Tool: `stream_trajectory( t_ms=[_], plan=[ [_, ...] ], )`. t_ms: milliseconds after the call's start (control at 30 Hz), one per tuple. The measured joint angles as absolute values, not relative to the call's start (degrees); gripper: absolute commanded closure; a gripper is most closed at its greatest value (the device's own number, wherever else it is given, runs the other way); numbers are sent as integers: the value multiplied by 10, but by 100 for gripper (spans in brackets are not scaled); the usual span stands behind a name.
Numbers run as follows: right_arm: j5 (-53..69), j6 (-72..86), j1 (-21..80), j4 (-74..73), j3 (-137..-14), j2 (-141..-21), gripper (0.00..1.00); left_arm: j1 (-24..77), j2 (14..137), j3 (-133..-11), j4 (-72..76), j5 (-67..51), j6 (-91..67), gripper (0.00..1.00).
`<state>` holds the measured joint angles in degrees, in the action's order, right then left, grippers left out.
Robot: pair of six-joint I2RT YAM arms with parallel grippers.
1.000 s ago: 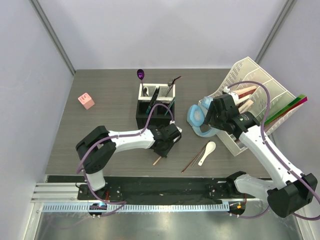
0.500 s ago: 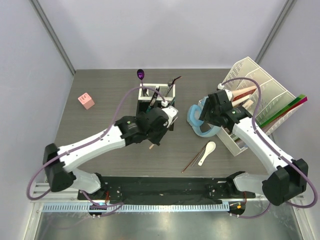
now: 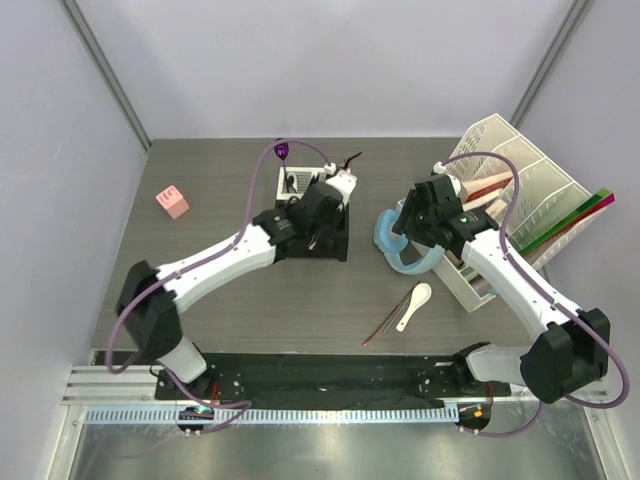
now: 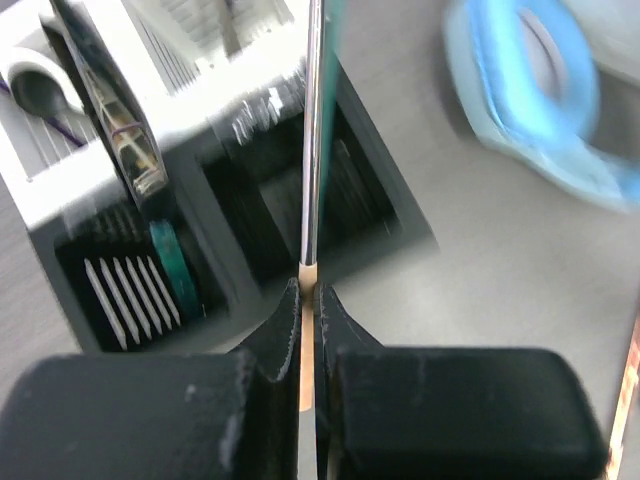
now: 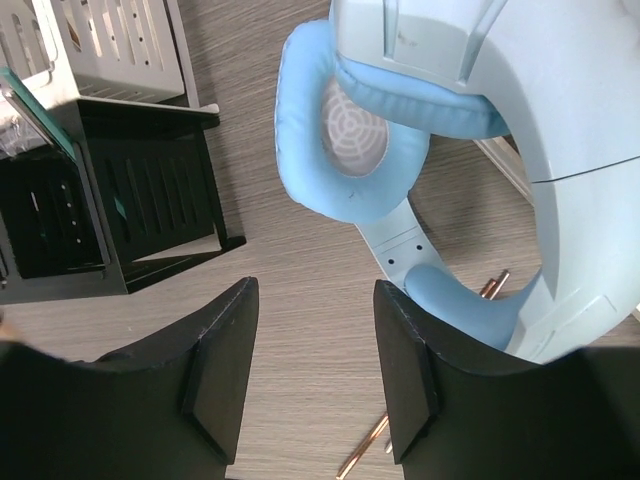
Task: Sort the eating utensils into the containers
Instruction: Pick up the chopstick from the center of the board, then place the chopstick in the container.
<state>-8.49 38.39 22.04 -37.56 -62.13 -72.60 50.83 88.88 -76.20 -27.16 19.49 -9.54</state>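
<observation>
The left claw [image 4: 308, 300] pinches a thin stick [image 4: 311, 150] right above the black box [image 4: 385, 195]. A purple spoon [image 3: 281, 150] stands in the box's 11 o'clock hole. A green piece [image 4: 170, 265] sits in another hole. The right claw [image 5: 315, 380] is spread apart and holds nothing. It hangs above the blue ring [image 5: 340, 130], at 3 o'clock from the box.

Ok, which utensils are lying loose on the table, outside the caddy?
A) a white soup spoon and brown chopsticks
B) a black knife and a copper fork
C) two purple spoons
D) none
A: the white soup spoon and brown chopsticks lie loose side by side, well apart from the black caddy.
</observation>
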Motion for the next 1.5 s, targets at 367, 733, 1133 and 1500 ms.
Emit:
stream_trajectory(
  t_ms=[367,733,1133,1500],
  plan=[
    [-80,390,206,-374,-621,-718,45,436,1024,-896,-178,174,-75,100],
    [-66,375,188,-393,-622,-703,45,423,1030,-812,-106,135,-110,100],
    [-41,359,185,-424,-637,-737,45,427,1026,-693,23,117,-146,100],
    [-33,365,185,-425,-637,-754,45,435,986,-676,7,115,-145,71]
  ],
)
